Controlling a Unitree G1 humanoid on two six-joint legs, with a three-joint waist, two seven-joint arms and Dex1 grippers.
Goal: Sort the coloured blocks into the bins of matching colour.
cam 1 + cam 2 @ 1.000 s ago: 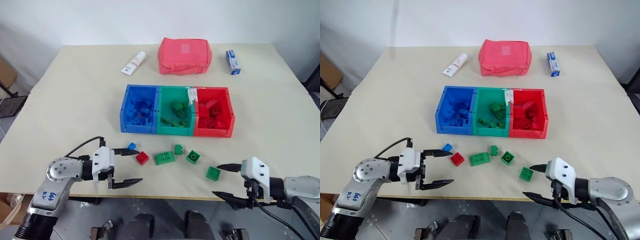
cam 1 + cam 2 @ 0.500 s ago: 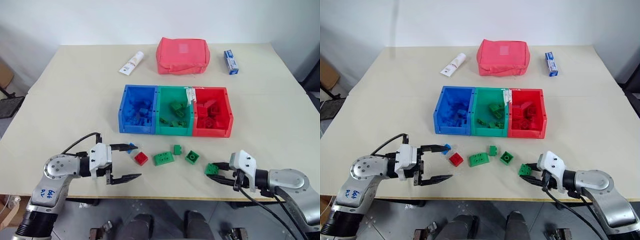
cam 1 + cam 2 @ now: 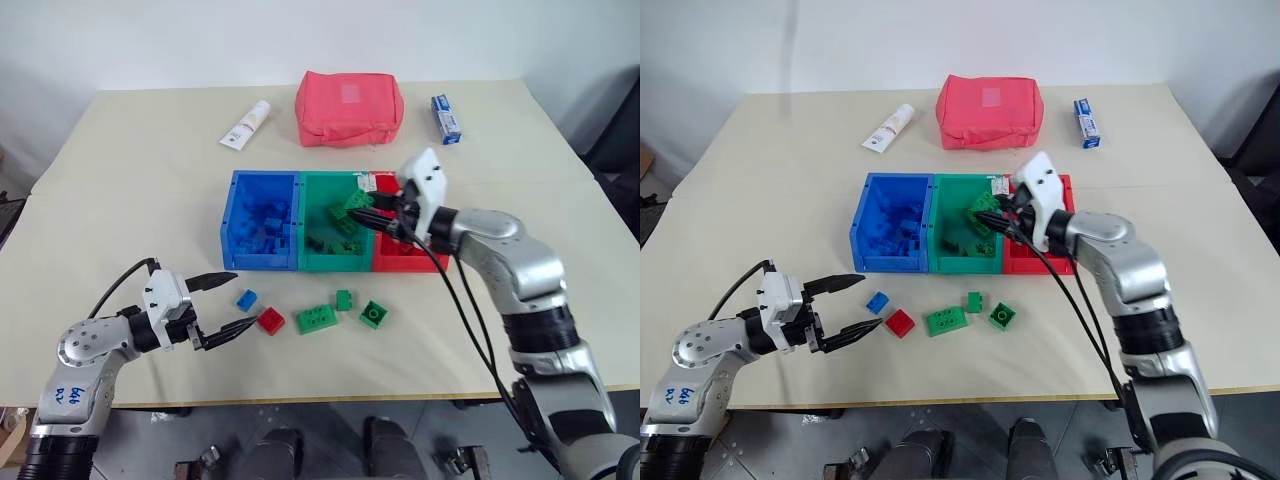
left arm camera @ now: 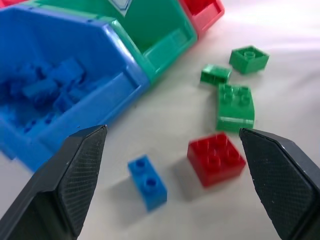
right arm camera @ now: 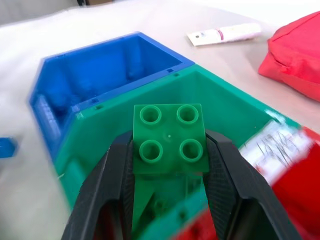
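Nearest you, the left gripper (image 3: 218, 304) hovers low over the table's (image 3: 120, 200) front edge with its two fingers spread wide and nothing between them. Just past its fingertips lie a small blue block (image 3: 245, 299) and a red block (image 3: 270, 320), close together but not touching. To their right you see three loose green blocks: a long one (image 3: 317, 319) beside the red block, a small one (image 3: 343, 299) just behind it, and a square one (image 3: 374, 314) further right. In the left wrist view the blue block (image 4: 147, 182) and the red one (image 4: 216, 158) sit between the open fingers, on the tabletop.

Beyond these stand the three joined bins: blue (image 3: 232, 222) on the left, green (image 3: 325, 188) in the middle, red (image 3: 428, 262) on the right, each with blocks of its own colour inside. The right gripper (image 3: 372, 215) reaches in over the green bin, clamped on a square green four-stud block (image 5: 170, 137) that you see pinched between both fingers above that bin's opening, clear of the blocks below.

Farthest back, a white tube (image 3: 245, 125), a red fabric pouch (image 3: 348, 108) and a blue-and-white carton (image 3: 446, 119) lie in a row, well apart from the bins.
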